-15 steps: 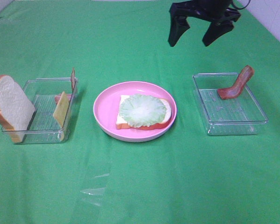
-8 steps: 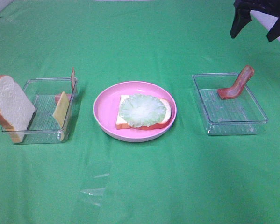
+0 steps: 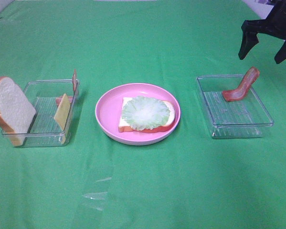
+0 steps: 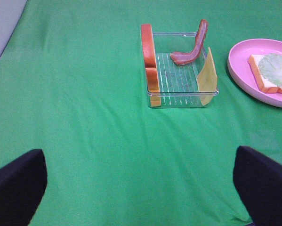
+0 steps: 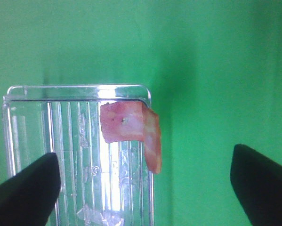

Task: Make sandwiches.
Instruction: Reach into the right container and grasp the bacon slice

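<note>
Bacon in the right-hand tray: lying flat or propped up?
Propped up. One end of the bacon sits on the floor of the tray; the other end rises past the rim at a far corner.

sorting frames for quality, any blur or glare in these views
Exterior high: sharp, evenly lit, a faint shiny patch on the green cloth. Right wrist: soft focus, white glare on the clear tray, the bacon strip fuzzy-edged. Left wrist: fairly sharp; the left gripper shows only as dark featureless blobs.
</note>
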`<action>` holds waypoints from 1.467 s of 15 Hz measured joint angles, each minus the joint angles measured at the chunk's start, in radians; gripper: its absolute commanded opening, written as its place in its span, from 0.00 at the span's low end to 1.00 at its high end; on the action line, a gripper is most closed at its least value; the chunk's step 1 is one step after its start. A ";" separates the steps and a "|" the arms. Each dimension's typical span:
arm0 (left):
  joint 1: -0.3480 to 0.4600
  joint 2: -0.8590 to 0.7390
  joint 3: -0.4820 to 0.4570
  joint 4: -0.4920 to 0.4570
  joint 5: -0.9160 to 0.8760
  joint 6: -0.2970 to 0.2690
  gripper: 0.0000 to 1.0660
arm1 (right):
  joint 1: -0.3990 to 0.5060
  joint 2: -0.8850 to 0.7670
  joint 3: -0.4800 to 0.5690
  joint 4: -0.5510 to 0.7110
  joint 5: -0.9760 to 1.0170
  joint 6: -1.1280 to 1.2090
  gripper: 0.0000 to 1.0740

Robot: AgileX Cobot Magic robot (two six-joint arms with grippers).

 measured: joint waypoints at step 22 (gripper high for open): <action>0.000 0.000 0.000 0.000 0.000 0.000 0.96 | 0.000 0.100 0.000 0.050 0.000 -0.026 0.38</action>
